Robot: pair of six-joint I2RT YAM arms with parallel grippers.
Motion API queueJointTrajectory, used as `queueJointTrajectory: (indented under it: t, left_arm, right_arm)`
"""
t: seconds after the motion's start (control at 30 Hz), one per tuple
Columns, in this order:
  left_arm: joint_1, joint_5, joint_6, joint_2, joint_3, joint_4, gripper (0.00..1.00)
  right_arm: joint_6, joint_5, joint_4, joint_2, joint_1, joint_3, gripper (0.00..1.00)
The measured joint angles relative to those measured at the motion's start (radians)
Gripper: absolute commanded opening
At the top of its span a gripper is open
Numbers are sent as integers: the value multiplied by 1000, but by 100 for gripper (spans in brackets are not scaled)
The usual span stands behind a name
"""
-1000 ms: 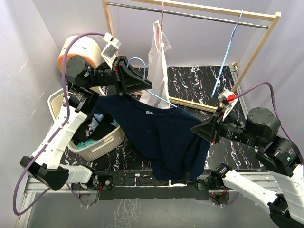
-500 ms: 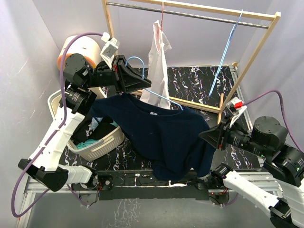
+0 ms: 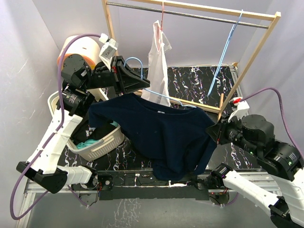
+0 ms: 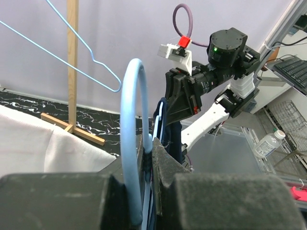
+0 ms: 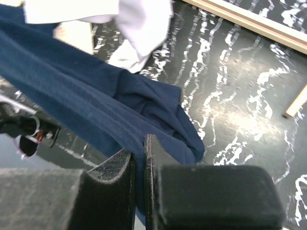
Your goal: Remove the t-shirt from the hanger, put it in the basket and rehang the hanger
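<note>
The right gripper (image 3: pixel 217 133), pinched on the navy blue cotton t-shirt (image 3: pixel 161 137), now sits farther to the right and closer to its own arm than a second ago. Its wrist has swung round, so the black finger wedge looks much shorter from above. The shirt's right shoulder is drawn out with it into a wider, tauter top edge, the small white neck label (image 3: pixel 161 112) has slid to the right, and more of the light blue wire hanger (image 3: pixel 168 98) shows bare above the collar.
</note>
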Motion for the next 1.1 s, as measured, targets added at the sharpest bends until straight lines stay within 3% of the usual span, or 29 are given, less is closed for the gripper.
queueJointTrajectory:
  t: [0.17,0.37,0.5,0.57,0.87,1.1]
  left_arm:
    - [0,-30,37,-1,8,-48,0]
    - [0,-66,59,-19,21,-68,0]
    - [1,-66,44,-31,21,-45,0]
    - [3,-63,28,-31,17,-18,0]
    - [7,-14,-86,-9,-67,139,0]
    - [7,44,-148,29,-102,192,0]
  right_arm:
    - [72,121,-44,39,4,-18,8]
    - [70,116,-71,65,4,-25,10]
    - [26,-23,-53,70,4,-34,38]
    - [-1,-105,-50,72,4,-15,45]
    - [-102,-488,75,154,4,290,48]
    - [-177,-560,198,332,4,476,51]
